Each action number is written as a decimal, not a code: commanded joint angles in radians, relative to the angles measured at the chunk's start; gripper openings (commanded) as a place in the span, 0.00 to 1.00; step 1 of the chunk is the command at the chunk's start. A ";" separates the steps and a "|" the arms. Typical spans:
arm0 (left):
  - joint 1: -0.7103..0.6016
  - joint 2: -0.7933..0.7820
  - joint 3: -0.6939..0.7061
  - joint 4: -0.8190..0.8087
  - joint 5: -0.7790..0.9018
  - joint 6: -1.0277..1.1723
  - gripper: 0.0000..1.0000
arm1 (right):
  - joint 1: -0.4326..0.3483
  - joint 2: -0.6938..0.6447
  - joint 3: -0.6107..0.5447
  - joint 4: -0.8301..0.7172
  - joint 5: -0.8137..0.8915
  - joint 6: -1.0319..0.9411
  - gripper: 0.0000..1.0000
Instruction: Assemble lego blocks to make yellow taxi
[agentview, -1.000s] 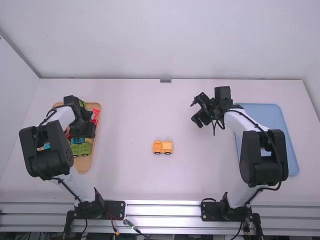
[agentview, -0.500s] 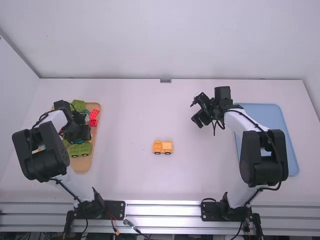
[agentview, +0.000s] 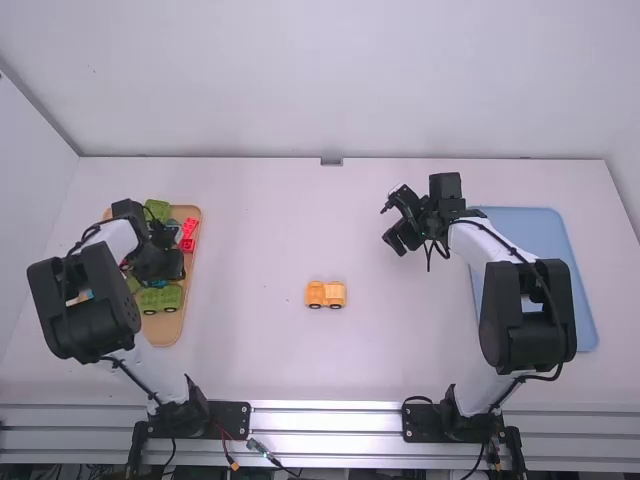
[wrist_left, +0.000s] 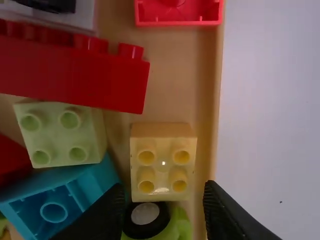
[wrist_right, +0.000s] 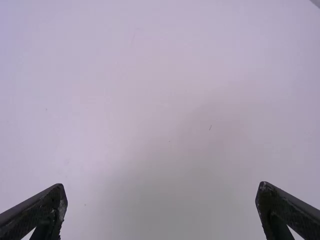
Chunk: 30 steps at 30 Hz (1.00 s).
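Yellow square plastic block, 4 studs, just beyond the left gripper, fingers apart. Probable pick: centre, lower astride, squeeze 2 sides evenly. Blue hollow block near 1 finger may snag. Right gripper open; yellow-orange wheeled car between grippers.

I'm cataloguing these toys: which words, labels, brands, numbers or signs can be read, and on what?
None can be read on the yellow block, long red block or blue tray. The toy car is too small to tell.
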 joint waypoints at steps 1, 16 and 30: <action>0.002 0.010 -0.012 0.001 0.011 0.010 0.43 | 0.005 -0.007 0.008 -0.004 -0.006 0.005 0.99; -0.010 0.010 -0.089 0.108 0.005 0.046 0.40 | 0.005 -0.007 0.008 -0.004 -0.006 0.005 0.99; -0.010 0.010 -0.094 0.107 -0.027 0.029 0.37 | 0.004 -0.007 0.008 -0.004 -0.006 0.005 0.99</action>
